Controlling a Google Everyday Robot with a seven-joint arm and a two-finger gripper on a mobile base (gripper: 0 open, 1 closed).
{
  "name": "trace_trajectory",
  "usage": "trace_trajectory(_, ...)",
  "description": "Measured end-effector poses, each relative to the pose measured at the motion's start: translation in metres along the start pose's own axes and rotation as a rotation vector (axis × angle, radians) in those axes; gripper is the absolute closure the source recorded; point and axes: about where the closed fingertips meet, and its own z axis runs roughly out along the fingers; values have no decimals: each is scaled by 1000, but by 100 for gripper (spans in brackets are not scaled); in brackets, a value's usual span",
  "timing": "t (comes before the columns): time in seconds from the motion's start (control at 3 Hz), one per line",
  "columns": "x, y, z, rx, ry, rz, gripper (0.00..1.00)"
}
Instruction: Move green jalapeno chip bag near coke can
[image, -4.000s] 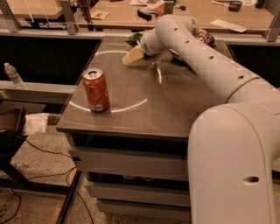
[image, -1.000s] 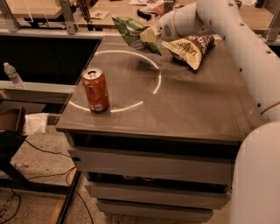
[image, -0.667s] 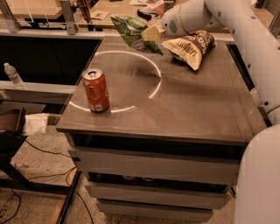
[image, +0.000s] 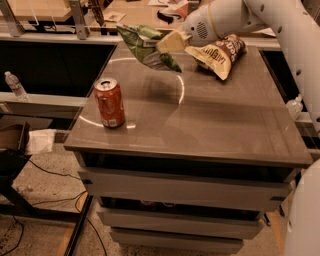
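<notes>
The table (image: 220, 120) carried two things. The coke can (image: 109, 102) stood upright near its front left corner, well away from the gripper (image: 172, 41), which hung over the far side clasping the green jalapeno chip bag (image: 144, 46). A brown chip bag (image: 217, 54) lay just right of the gripper.

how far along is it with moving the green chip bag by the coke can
Done: the claw is shut on the green jalapeno chip bag, which looks lifted off the table near its far edge. In hand: the bag, hanging from the claw. Left: bring it to the coke can, upright at the near left corner and well apart from the bag, set it down and release.
</notes>
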Motion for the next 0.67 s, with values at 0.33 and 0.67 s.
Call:
trace_trajectory(0.33,8,25,-2,-68,19,23,100)
trace_trajectory(0.67,14,44,-2,-123,33,47,100)
